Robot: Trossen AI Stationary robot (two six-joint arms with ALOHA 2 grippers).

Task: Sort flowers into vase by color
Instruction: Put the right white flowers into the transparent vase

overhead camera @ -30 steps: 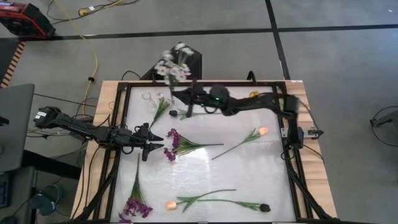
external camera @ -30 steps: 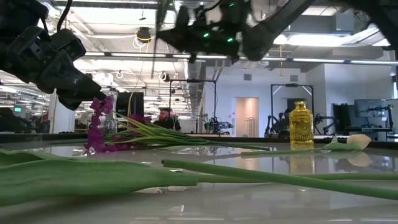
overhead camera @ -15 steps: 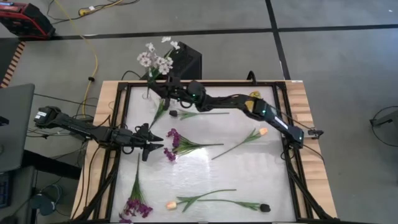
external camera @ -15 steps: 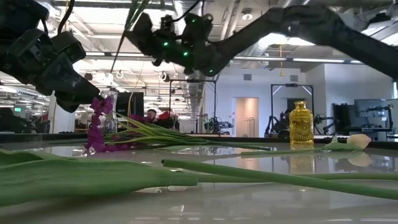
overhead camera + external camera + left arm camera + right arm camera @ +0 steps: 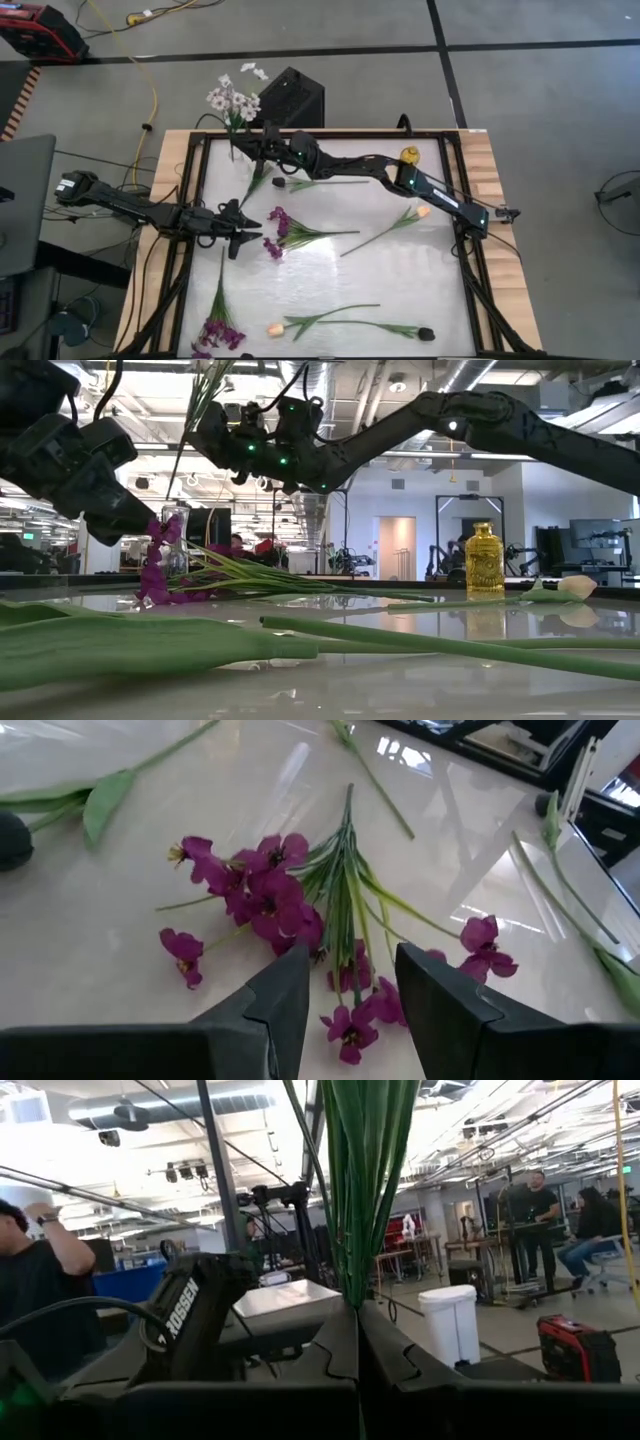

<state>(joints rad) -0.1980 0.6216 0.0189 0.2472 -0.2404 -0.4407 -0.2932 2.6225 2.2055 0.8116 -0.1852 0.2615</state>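
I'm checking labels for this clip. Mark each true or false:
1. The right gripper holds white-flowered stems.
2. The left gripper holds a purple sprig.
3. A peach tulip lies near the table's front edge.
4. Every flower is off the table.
1. True: the right gripper is shut on the white flowers.
2. False: the left gripper is open above the purple sprig.
3. True: the peach tulip lies there.
4. False: several flowers lie on the table.

Bright ceiling strips [image 5: 560, 457] light the room evenly, and the glossy desk [image 5: 330, 270] throws back white glare. Low down, the nearest green stem [image 5: 140, 645] is blurred.
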